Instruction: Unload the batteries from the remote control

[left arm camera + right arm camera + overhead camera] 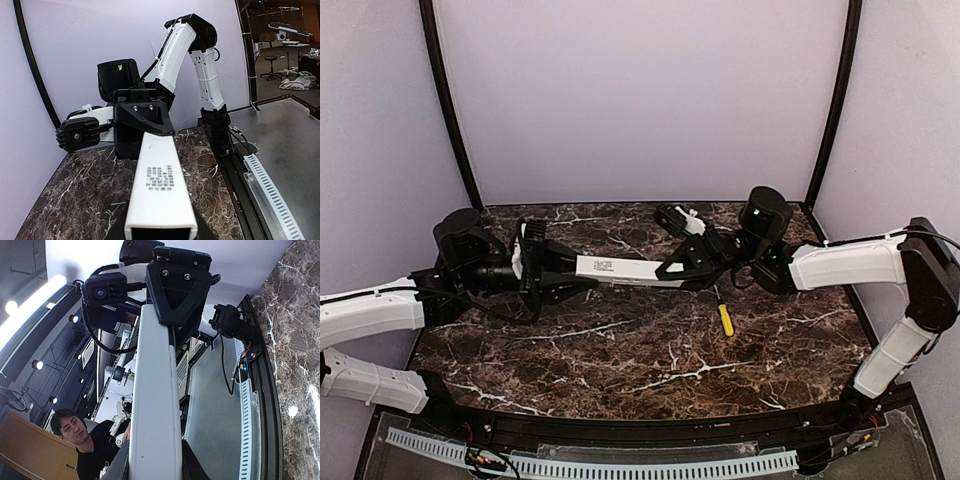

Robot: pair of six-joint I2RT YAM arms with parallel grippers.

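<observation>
- While it hangs lifted off the tabletop [620, 350], we see the remote control [625, 269] bridging both arms.
- We find the left end effector [566, 270] clenched on the remote control's left end.
- We find the right end effector [680, 268] grasping its right end.
- A yellow-handled screwdriver [725, 320] lies below that right end.

Bright even overhead light, soft shadows, wide-angle bending at wrist-view edges

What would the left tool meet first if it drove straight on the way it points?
Most likely the right tool, clamped on the far end of the remote control that both hold. The left tool points along it.
</observation>
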